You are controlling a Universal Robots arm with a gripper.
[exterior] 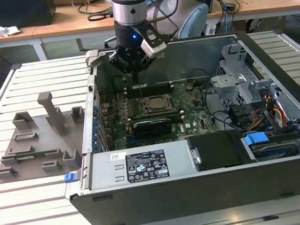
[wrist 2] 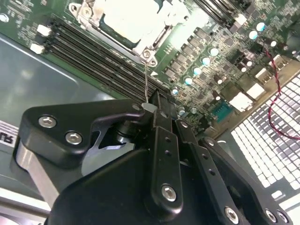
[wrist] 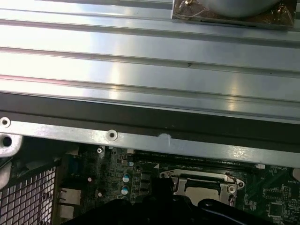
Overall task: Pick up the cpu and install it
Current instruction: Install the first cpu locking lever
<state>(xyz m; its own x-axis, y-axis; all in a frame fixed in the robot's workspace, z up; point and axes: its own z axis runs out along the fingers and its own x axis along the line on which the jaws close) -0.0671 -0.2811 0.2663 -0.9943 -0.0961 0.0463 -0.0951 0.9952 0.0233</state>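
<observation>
Exterior view: tool (exterior: 135, 76) hovering above socket (exterior: 156, 104), upper centre.
Fingers appearing closed together; not gripping the cpu.

Even, bright room light fills the exterior view, and the slatted table (exterior: 37, 210) shows only soft, faint shadows. In the first wrist view, broad white glare washes across the ribbed metal surface (wrist: 140, 61). In the second wrist view, the socket frame (wrist 2: 126, 23) is blown out, and the dark end effector (wrist 2: 154, 110) sits sharp and in focus.
</observation>
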